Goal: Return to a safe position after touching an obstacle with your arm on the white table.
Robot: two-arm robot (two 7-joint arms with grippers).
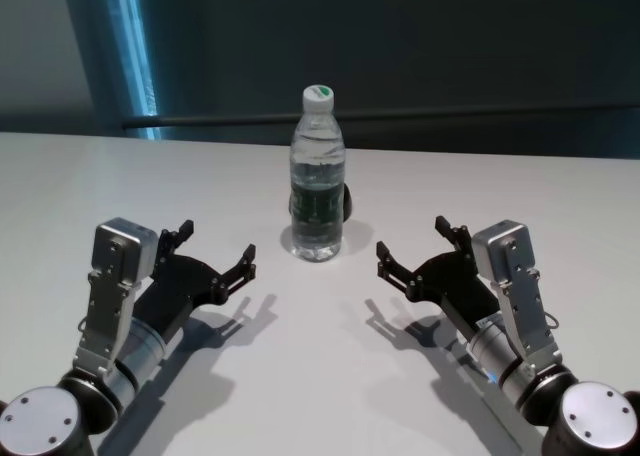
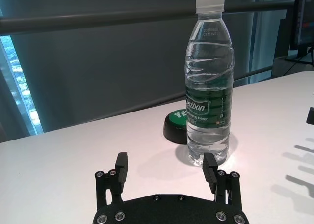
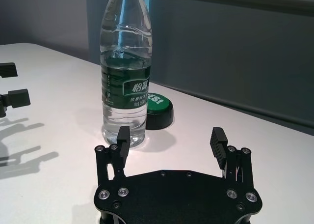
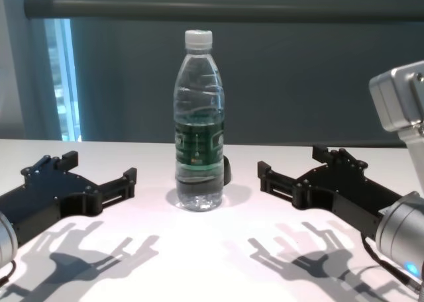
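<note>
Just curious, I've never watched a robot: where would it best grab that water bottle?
Probably around the bottle's label band, from the front or either open side, fingers level. It stands upright, and its round body narrows there. A black puck sits close behind it, so coming from the back looks awkward.

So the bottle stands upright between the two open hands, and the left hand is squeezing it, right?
Not quite. The bottle stands upright between the two open hands, but the left hand is not touching it, nor is the right hand. The head view shows bare table between them.
</note>
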